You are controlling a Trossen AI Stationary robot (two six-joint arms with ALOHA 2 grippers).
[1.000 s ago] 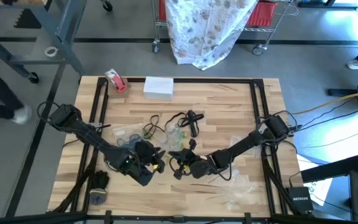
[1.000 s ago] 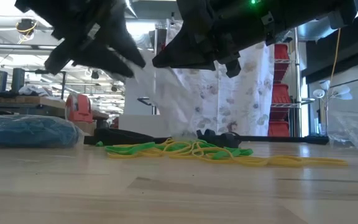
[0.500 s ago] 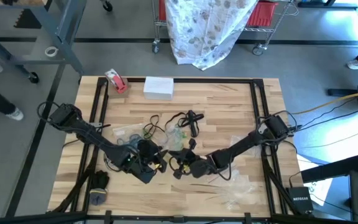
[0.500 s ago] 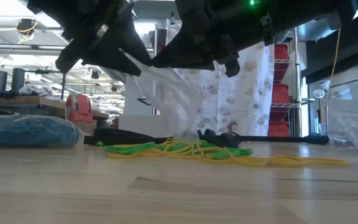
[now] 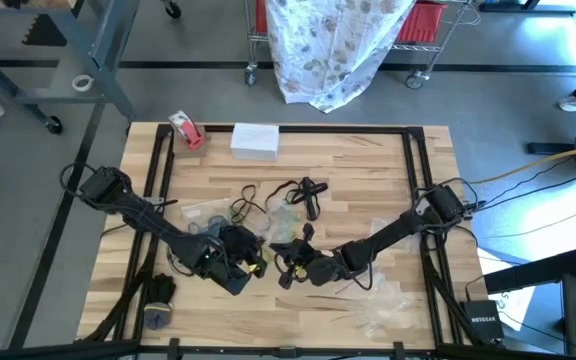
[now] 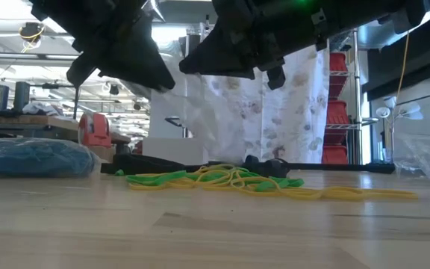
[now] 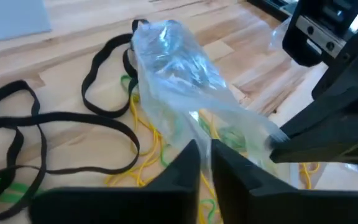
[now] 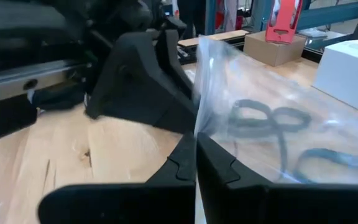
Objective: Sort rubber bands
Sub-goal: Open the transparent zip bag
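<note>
Two grippers meet just below the centre of the high view, and between them they hold one clear plastic bag (image 7: 185,93). Starting at the left of that frame, my left gripper (image 5: 251,262) has its fingers (image 7: 182,168) pressed nearly together, pinching one edge of the bag's film, as its wrist view shows. At centre frame and just above, the rubber bands (image 5: 286,203) lie loose on the wooden table (image 5: 368,170): black loops beside a green and yellow tangle, which the low view shows flat on the boards (image 6: 230,179) under the raised bag. Right of the left one, my right gripper (image 5: 286,262) has its jaws shut on the opposite edge of the film, seen in the right wrist view (image 8: 194,155). I judge the step in hand is opening the bag's mouth. To do it well I would draw the two pinches apart slowly and level, so the thin film neither slips nor tears, keeping the mouth above the pile.
</note>
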